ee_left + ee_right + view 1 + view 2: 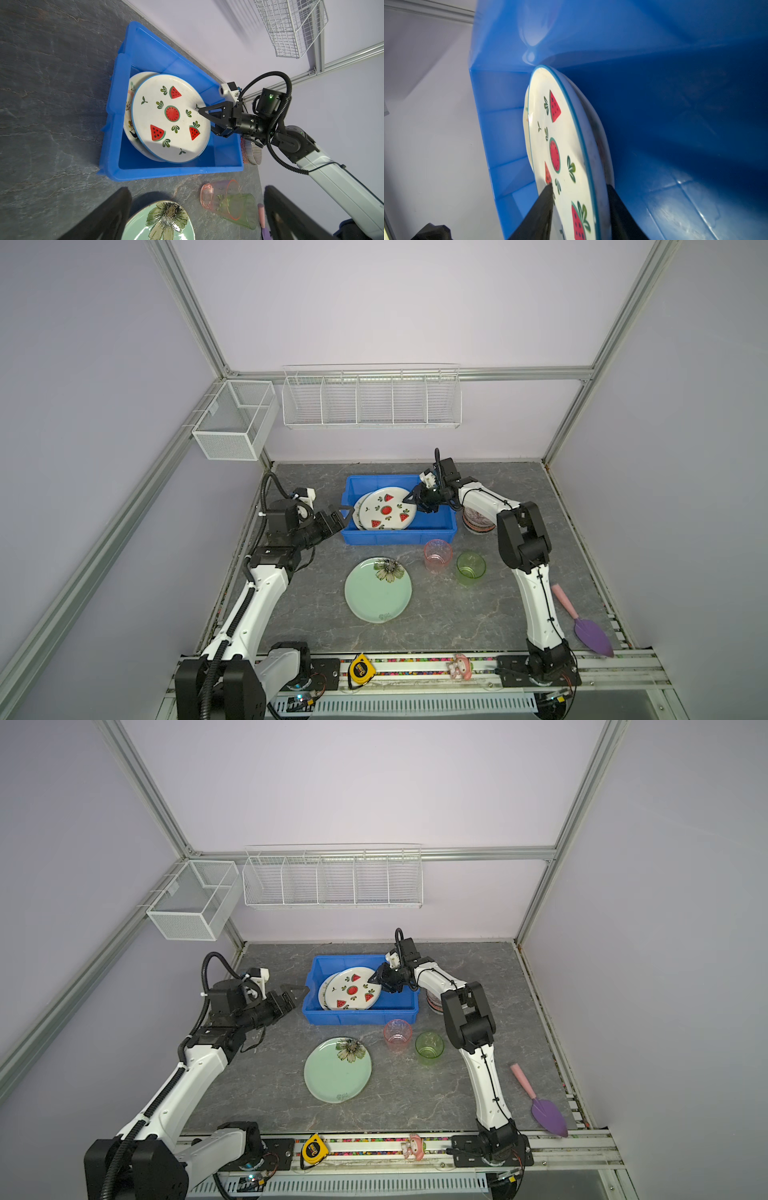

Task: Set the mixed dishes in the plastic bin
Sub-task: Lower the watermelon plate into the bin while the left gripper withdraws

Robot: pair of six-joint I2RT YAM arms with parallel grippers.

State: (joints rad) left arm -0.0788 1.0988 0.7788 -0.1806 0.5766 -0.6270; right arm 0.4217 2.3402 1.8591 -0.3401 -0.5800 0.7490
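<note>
The blue plastic bin [399,537] [359,1017] holds a watermelon plate [388,509] [170,118] [562,145] leaning on a cream floral plate [129,99]. My right gripper [415,504] [205,118] [579,187] is open, its jaws loosely astride the watermelon plate's right rim. My left gripper [340,519] [196,188] hangs open and empty just left of the bin. In front of the bin lie a pale green flower plate [376,593] [162,222], a pink cup [437,554] and a green cup [470,567]. Stacked patterned bowls [476,522] [252,151] stand right of the bin, partly hidden by the right arm.
A purple scoop with a pink handle [590,630] lies at the front right. A yellow tape measure [360,668] and a pink toy figure [459,666] sit on the front rail. White wire baskets [372,400] [235,420] hang on the walls behind.
</note>
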